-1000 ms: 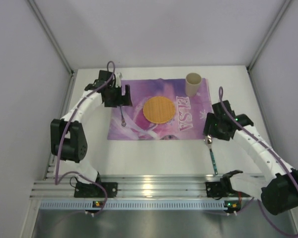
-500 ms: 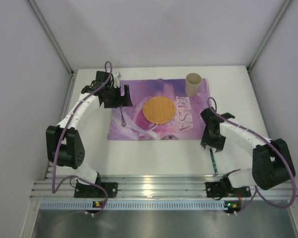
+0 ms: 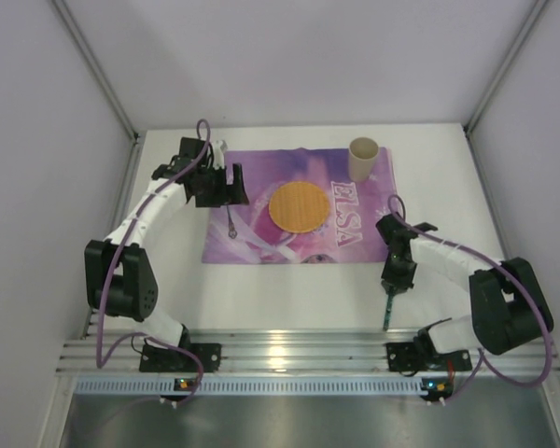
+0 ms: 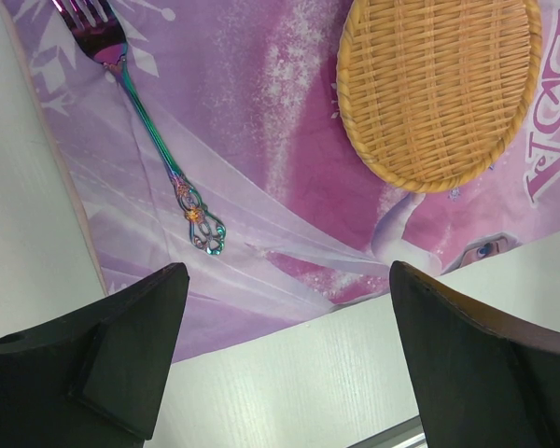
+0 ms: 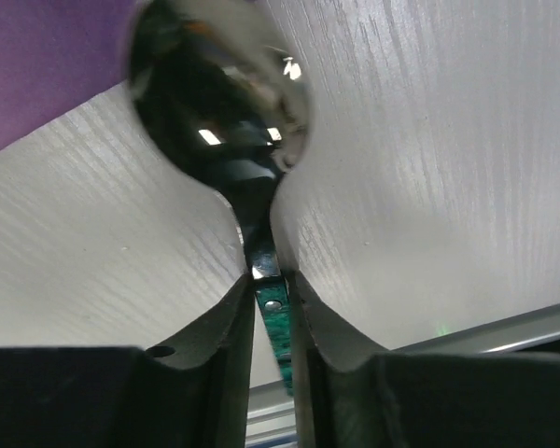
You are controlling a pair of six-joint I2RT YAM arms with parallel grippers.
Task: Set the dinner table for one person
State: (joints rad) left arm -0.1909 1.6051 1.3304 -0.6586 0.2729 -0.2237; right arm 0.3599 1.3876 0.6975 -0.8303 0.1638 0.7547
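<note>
"The right gripper pinches the spoon by its neck, just off the placemat's near right corner. Best way on?"

"Carry it level and lay it on the placemat, right of the plate."

"And the left gripper?"

"Spread wide, holding nothing, above the fork. The white table runs out under the placemat on every side, with grey panels around it."

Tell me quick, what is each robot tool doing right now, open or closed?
The left tool is open, holding nothing.
The right tool is closed on the spoon, gripping its handle.
</note>
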